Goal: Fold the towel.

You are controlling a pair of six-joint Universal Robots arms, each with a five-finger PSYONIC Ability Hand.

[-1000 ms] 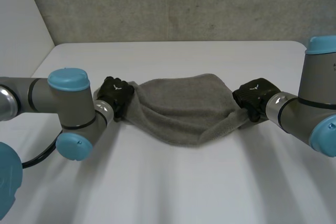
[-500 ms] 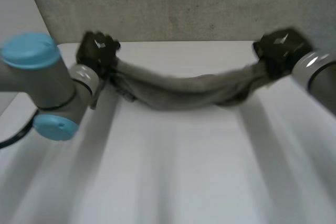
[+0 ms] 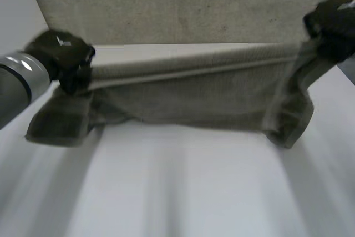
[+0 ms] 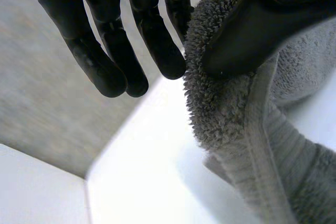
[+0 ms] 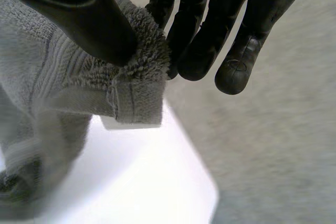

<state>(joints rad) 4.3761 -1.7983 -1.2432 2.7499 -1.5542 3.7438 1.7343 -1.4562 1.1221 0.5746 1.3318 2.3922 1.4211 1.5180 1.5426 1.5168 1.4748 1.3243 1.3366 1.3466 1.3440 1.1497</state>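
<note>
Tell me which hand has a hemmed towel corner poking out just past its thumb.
The right hand: a hemmed corner of the towel juts out beside its thumb. At the left hand, the towel runs on past the thumb instead.

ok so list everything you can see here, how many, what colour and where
grey terry towel: one, grey, stretched wide between the two hands above the table, both ends hanging down
white table: one, white, beneath the towel
rough grey wall: one, grey, behind the table's far edge
left arm: one, grey, coming in beside the towel's left end
left robot hand: one, black, on the towel's upper edge near its left end, thumb and fingers pinching the cloth
right robot hand: one, black, at the towel's upper right corner, thumb and fingers pinching it
</note>
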